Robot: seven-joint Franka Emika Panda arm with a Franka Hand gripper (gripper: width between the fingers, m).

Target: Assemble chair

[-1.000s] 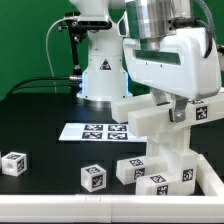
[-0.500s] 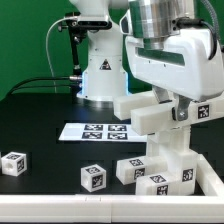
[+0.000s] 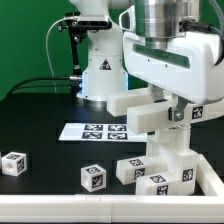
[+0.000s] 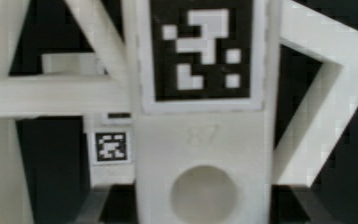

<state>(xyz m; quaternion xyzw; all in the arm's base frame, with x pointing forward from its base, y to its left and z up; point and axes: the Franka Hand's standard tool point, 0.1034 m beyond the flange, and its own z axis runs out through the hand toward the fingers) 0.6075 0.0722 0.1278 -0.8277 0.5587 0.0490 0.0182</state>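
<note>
Little change vs 1 s ago: gripper point(image 3: 178, 108) and the white chair part point(image 3: 146, 112) it clamps have hardly moved in the exterior view. Jaws sit at a mid gap, closed on that part. I'd judge this is fine alignment over the partly built chair point(image 3: 165, 165), part not yet seated. That stack sits at 4-5 o'clock of the exterior view, long axis upright, 12-to-6. Held part's blunt end points approx 9 o'clock. Wrist view: tagged panel point(image 4: 201, 120) w/ round hole, diagonal bars point(image 4: 318, 90) beside it. Outer cube point(image 3: 13, 163) at 8 o'clock, inner cube point(image 3: 94, 177) at 6-7.
</note>
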